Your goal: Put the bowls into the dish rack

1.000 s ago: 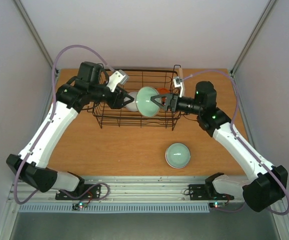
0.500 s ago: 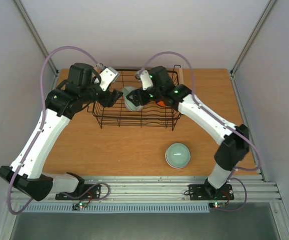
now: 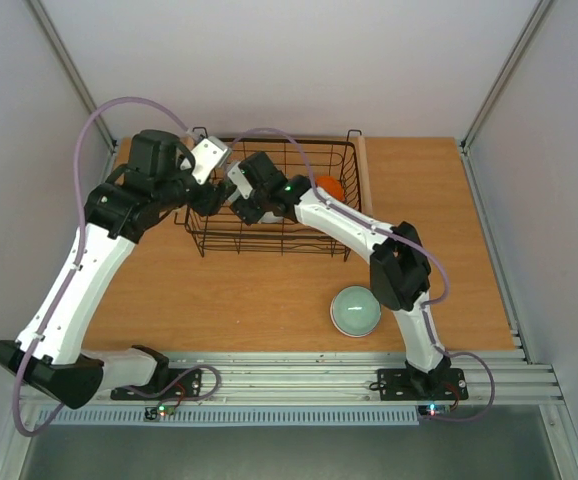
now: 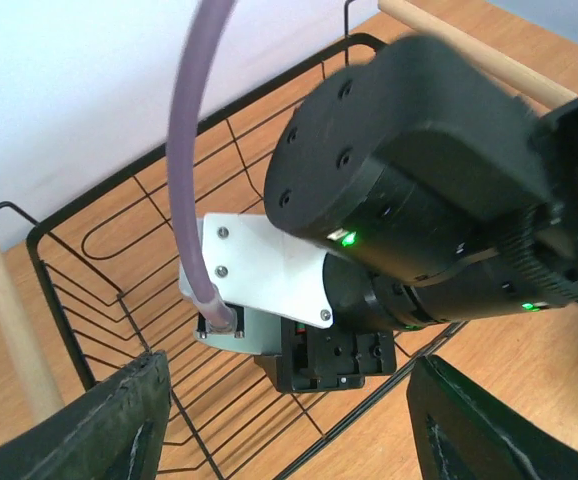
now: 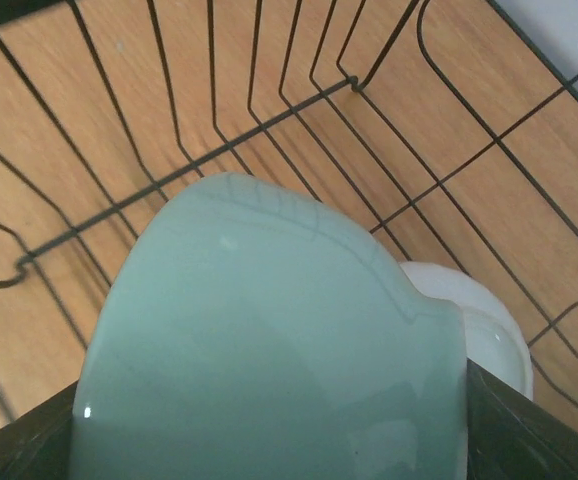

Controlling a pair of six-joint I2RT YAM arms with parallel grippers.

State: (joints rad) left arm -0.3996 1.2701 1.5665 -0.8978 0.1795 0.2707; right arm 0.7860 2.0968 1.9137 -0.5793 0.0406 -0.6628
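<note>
Four bowls showed across the views; I could find no more.

Top view: dish rack [image 3: 269,235] sat at the far side of the counter [image 3: 249,300]. Orange bowl [image 3: 329,187] lay inside it toward the right end. Pale grey-green bowl [image 3: 355,310] sat upright on the counter, on the near side of the rack and well apart from it, with nothing touching it. Right arm [image 3: 354,225] reached across into the rack's left half. Left arm [image 3: 94,255] came in at the rack's left end. Both wrists bunched together there, so neither hand's fingers could be made out from above.

Left wrist view: left hand [image 4: 299,430] was open, fingers [image 4: 119,425] spread wide with nothing between them, over the rack's rim. The right arm's wrist block filled most of the frame and hid what it carried. One wooden handle [image 4: 9,320] showed at left.

Right wrist view: right hand [image 5: 269,440] was clamped on the celadon bowl [image 5: 269,330], with a finger at each lower corner. The bowl was inside the rack above the floor wires, apparently not yet set down. Its tilt was hard to read this close. White bowl [image 5: 489,340] lay just behind it, touching or nearly; couldn't tell which.

Judgement: two bowls loaded, a third about to be released, one left on the counter. The arms hid the rack's left half from above, so more could sit there unseen.
</note>
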